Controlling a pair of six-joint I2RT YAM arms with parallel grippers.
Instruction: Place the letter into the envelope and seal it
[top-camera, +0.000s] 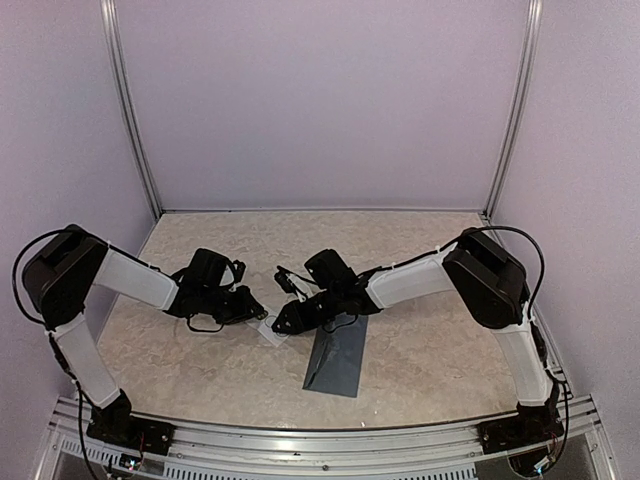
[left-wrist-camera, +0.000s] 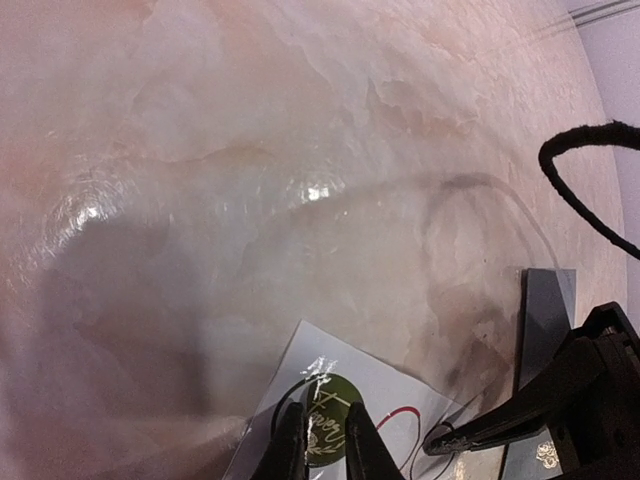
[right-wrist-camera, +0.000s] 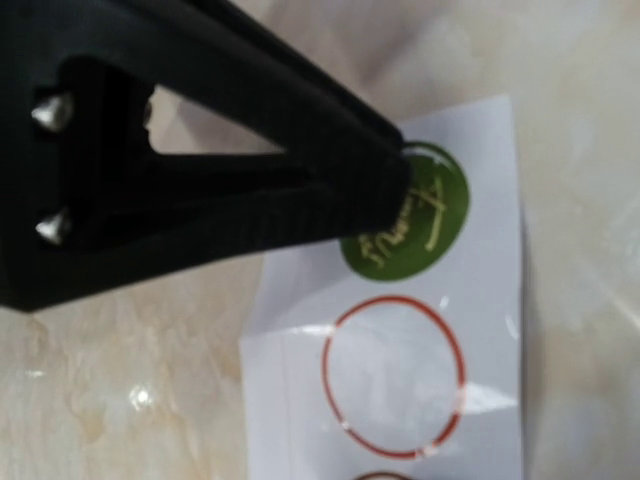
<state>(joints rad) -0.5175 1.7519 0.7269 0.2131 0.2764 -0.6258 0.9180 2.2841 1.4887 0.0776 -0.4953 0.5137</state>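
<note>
Marble table (top-camera: 377, 227), lilac walls. Dark envelope (top-camera: 335, 362) flat, just beside strip (left-wrist-camera: 300, 360); letter not in view. I judge step: peel sticker (left-wrist-camera: 330, 430) for seal. My left gripper (left-wrist-camera: 325, 445): fingers narrow about sticker, grip unsure. My right gripper (top-camera: 285, 318): tip on strip, gap I cannot tell. Next: lift sticker gently, strip pinned.

Sticker strip (top-camera: 271, 331) lies flat on the table (top-camera: 420, 240), mid-field. Left gripper (top-camera: 261, 317) is over its left side, right gripper (top-camera: 283, 322) over its right. The envelope (top-camera: 338, 358) sits just beside it on the right, nearer the front edge.
</note>
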